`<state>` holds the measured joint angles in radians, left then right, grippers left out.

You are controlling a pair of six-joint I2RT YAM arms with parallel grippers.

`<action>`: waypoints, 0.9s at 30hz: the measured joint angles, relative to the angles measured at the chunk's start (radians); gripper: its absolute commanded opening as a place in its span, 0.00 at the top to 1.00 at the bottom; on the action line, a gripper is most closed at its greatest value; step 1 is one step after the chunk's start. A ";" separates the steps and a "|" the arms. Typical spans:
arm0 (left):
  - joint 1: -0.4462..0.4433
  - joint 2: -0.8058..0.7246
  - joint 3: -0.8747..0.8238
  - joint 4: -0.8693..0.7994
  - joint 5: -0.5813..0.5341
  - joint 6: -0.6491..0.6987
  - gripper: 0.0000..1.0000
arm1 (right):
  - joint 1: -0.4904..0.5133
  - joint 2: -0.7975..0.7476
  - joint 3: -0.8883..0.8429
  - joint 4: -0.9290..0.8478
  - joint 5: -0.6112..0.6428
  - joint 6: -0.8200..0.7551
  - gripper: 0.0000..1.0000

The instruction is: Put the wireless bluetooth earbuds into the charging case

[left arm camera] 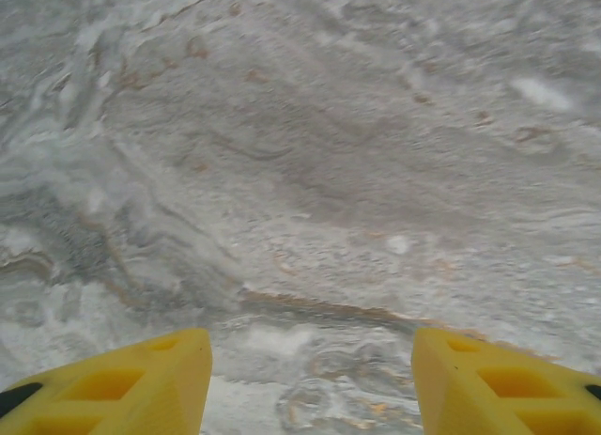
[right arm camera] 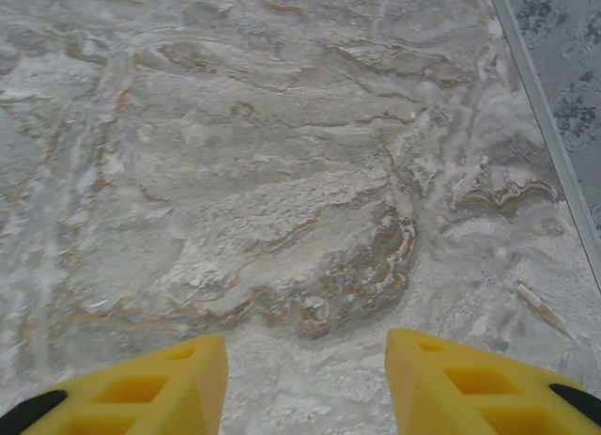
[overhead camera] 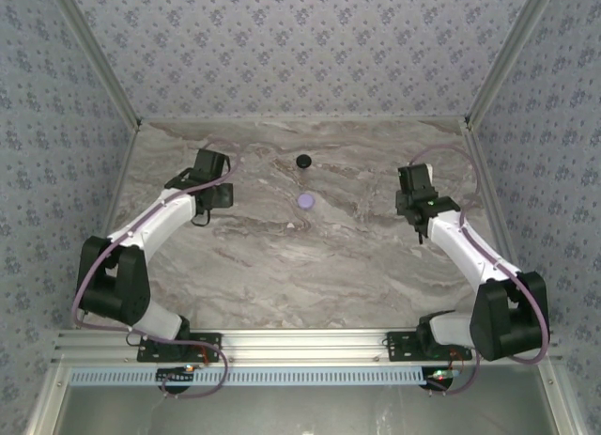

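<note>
**yam_op:** Driving the two-arm rig remotely for the earbud job. The charging case (overhead camera: 306,200) sits mid-table between the arms, well apart from both, with a black round object (overhead camera: 303,161) just beyond it toward the far wall. The left gripper (left arm camera: 310,365) has its yellow fingers spread with nothing between them, just bare marble table (left arm camera: 300,172) underneath. The right gripper (right arm camera: 308,360) is the same: spread, empty, hovering near the table's right edge. What should I worry about?

**benchrat:** Where are the earbuds?

**yam_op:** Honestly can't tell. From the overhead camera they're too small to pick out against the veined marble, and neither wrist camera has them.

**benchrat:** Then that's your first risk. I'd guess you end up reaching for a marble vein or that black puck instead. It's about the case's size, so don't mix them up.

**yam_op:** Fair. I also can't tell whether the case lid is up.

**benchrat:** Check before committing. It's a light little puck on smooth stone, so a finger coming in low will probably shove it rather than seat anything. And tiny earbuds tend to squirt out of wide pads if you pinch off-centre, or go in the wrong way round.
</note>
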<state>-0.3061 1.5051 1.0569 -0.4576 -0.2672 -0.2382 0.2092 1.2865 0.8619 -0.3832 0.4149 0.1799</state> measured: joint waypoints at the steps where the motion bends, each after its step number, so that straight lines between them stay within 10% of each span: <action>1: 0.012 0.000 -0.010 0.009 -0.006 0.010 0.42 | -0.016 -0.005 -0.013 0.018 -0.013 -0.003 0.46; 27: 0.215 -0.110 -0.403 0.658 0.036 0.231 0.08 | -0.290 -0.013 -0.347 0.695 -0.396 -0.142 0.41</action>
<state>-0.0910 1.3949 0.6540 0.2005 -0.2310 -0.0074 -0.0803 1.2739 0.5152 0.3115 0.0185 0.0383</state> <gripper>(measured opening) 0.917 0.594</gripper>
